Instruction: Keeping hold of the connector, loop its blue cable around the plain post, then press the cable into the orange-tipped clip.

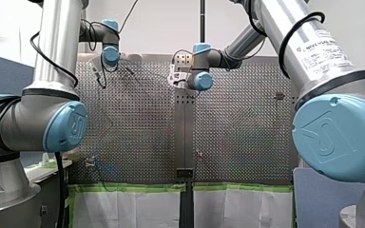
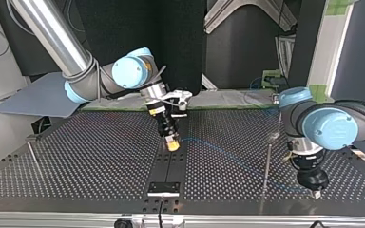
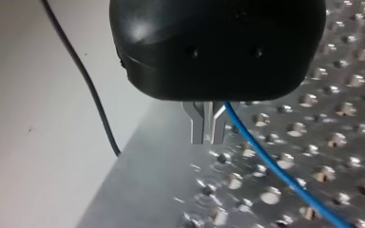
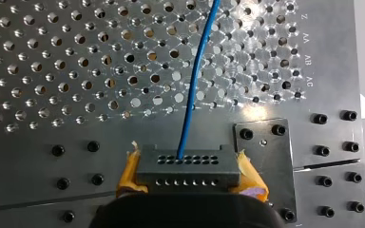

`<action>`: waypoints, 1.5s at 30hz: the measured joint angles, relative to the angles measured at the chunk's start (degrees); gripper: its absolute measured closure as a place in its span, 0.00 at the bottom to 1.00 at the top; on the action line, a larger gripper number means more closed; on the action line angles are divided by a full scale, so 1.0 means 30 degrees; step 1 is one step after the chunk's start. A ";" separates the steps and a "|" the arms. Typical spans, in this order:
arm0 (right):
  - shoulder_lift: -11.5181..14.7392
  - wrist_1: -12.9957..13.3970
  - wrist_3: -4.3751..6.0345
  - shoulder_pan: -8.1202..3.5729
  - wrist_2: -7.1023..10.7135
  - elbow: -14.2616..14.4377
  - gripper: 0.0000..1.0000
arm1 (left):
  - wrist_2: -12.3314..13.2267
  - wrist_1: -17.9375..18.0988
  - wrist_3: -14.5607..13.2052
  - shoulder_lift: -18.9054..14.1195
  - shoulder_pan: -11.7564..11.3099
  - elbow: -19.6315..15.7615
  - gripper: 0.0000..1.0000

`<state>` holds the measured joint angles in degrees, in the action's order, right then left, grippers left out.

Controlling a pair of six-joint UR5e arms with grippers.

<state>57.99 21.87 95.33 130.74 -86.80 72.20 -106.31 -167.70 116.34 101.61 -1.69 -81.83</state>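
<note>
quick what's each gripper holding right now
left gripper: closed on the blue cable
right gripper: closed on the connector

Two arms are counted, the left arm (image 2: 330, 127) and the right arm (image 2: 130, 71), with two grippers, the left gripper (image 3: 209, 129) and the right gripper (image 4: 190, 179). One connector (image 4: 187, 167) and one blue cable (image 4: 192, 80) are seen. Two thin posts are counted in the top view, the right post (image 2: 267, 161) and the left post (image 2: 33, 154), one on each side of the connector
</note>
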 joint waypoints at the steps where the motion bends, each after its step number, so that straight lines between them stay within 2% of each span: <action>1: -0.0003 -0.0030 -0.0006 0.0001 -0.0001 0.0000 1.00 | 0.0021 0.0143 0.0026 0.0000 0.0000 -0.0155 0.90; 8: -0.0041 -0.0161 -0.0037 0.0037 -0.0014 0.0001 1.00 | 0.0396 0.1204 0.0059 0.0003 0.0098 -0.1273 0.90; 15: -0.0233 -0.0332 -0.0056 0.0121 -0.0009 0.0003 1.00 | 0.0344 0.1729 -0.0038 0.0009 0.0053 -0.2377 0.90; 16: -0.0292 -0.0387 -0.0067 0.0127 -0.0004 0.0004 1.00 | 0.0341 0.1826 -0.0042 0.0010 0.0054 -0.2548 0.87; 21: -0.0700 -0.0899 -0.0336 0.0154 -0.0166 0.0004 1.00 | 0.0398 0.2310 -0.0073 0.0033 0.0111 -0.3426 0.87; 24: -0.0934 -0.1134 -0.0495 0.0221 -0.0370 0.0004 1.00 | 0.0459 0.2563 -0.0079 0.0053 0.0123 -0.3886 0.82; 26: -0.1158 -0.1288 -0.0589 0.0298 -0.0588 0.0006 1.00 | 0.0549 0.2810 -0.0081 0.0056 0.0131 -0.4222 0.74; 27: -0.1274 -0.1347 -0.0627 0.0328 -0.0702 0.0025 1.00 | 0.0617 0.2924 -0.0081 0.0057 0.0140 -0.4359 0.74; 28: -0.1398 -0.1382 -0.0660 0.0355 -0.0826 0.0065 1.00 | 0.0705 0.3054 -0.0081 0.0056 0.0146 -0.4504 0.69; 29: -0.1581 -0.1389 -0.0690 0.0389 -0.1005 0.0159 1.00 | 0.0845 0.3236 -0.0081 0.0059 0.0146 -0.4692 0.55; 30: -0.1725 -0.1361 -0.0696 0.0410 -0.1150 0.0257 1.00 | 0.0959 0.3365 -0.0089 0.0059 0.0137 -0.4823 0.55; 32: -0.2084 -0.1174 -0.0705 0.0445 -0.1498 0.0577 1.00 | 0.1278 0.3697 -0.0109 0.0076 0.0087 -0.5071 0.26; 33: -0.2211 -0.1067 -0.0704 0.0458 -0.1637 0.0726 1.00 | 0.1414 0.3829 -0.0111 0.0099 0.0061 -0.5144 0.26; 35: -0.2424 -0.0770 -0.0696 0.0489 -0.1964 0.1080 1.00 | 0.1735 0.3970 -0.0119 0.0223 0.0026 -0.5243 0.00; 39: -0.2738 -0.0373 -0.0699 0.0578 -0.2238 0.1531 1.00 | 0.2241 0.3985 -0.0130 0.0692 0.0082 -0.5285 0.00; 45: -0.3656 -0.0397 -0.0827 0.0857 -0.2726 0.1724 1.00 | 0.2610 0.4256 -0.0041 0.1495 0.0145 -0.5286 0.00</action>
<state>47.03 20.68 92.85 133.32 -94.97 77.38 -98.48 -154.93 116.22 106.10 -1.26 -97.69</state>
